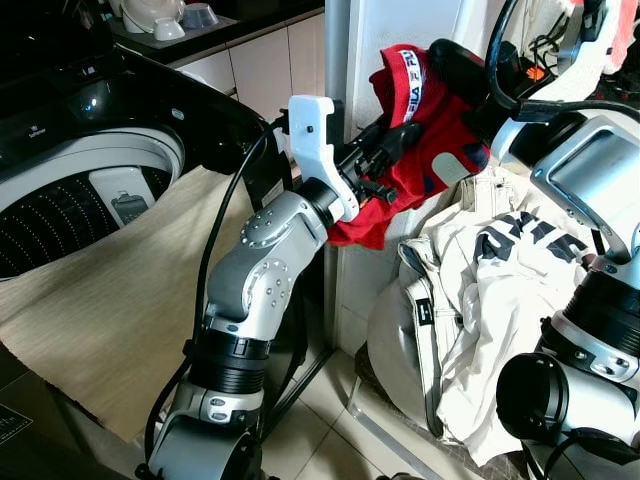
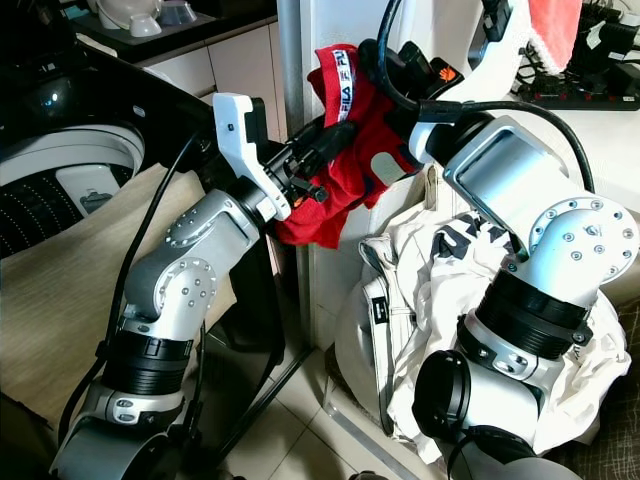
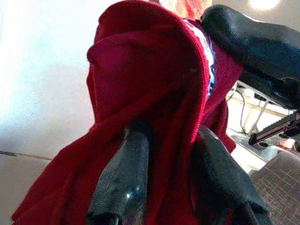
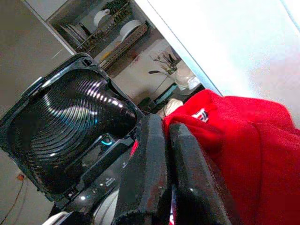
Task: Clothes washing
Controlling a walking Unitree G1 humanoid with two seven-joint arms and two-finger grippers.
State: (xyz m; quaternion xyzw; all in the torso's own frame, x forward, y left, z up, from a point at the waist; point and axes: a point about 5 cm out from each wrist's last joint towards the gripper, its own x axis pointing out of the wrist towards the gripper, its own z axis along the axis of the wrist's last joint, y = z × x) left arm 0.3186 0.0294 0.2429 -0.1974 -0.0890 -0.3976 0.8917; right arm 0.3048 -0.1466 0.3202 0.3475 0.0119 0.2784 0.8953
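Beside washer [image 1: 80, 190], both tools pinch red garment [image 1: 415, 150].

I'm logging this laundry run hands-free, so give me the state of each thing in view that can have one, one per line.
washing machine: lid up, drum open
red garment: held up off the pile, gripped from both sides
left gripper: fingers shut on the red garment
right gripper: fingers shut on the red garment's edge
white clothes: heaped in a crumpled pile beside the machine
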